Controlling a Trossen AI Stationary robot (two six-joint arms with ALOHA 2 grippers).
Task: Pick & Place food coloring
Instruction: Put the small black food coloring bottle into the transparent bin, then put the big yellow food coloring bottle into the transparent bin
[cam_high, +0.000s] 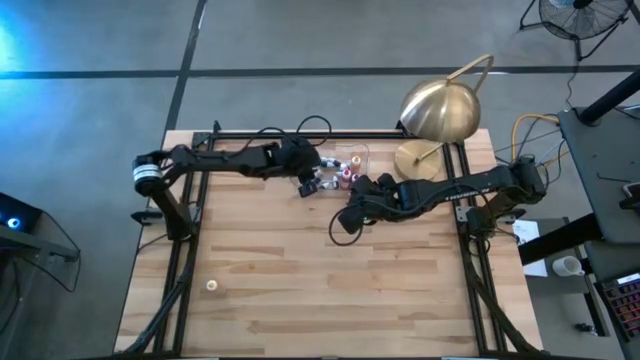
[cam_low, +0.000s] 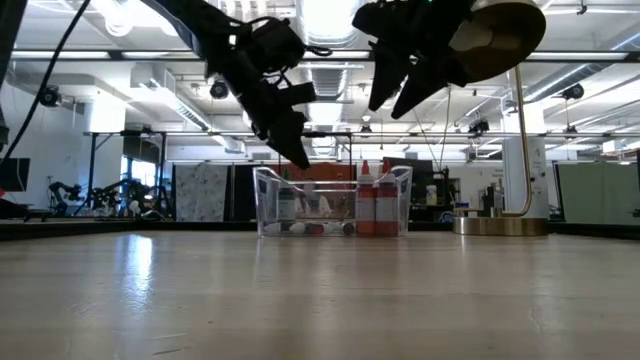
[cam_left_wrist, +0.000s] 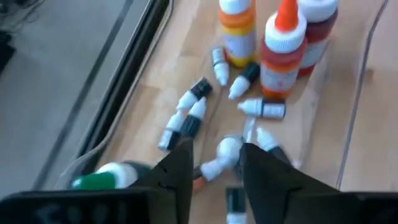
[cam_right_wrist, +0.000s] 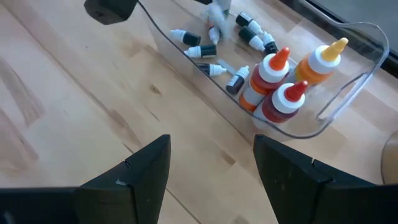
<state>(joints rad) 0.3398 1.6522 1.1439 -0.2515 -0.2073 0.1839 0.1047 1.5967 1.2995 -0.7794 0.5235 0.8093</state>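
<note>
High view: the left gripper (cam_high: 312, 184) hangs over the clear tub (cam_high: 345, 170) near the table's (cam_high: 300, 270) far edge; the right gripper (cam_high: 345, 222) waits beside it, fingers apart. Low view: tall bottles (cam_low: 376, 206) stand in the tub. Left wrist view: fingers slightly parted above the small food coloring bottles (cam_left_wrist: 193, 115); one possibly sits between them. Right wrist view: bottles lie inside the tub.

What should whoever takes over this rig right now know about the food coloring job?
Left gripper: open, low over the clear tub, one tiny bottle showing between its fingers.
Right gripper: open, empty, hovering beside the tub.
Done: tiny dropper bottles lie in the tub.
Left: a small pale object sits alone on the table; check whether it is a bottle.
</note>
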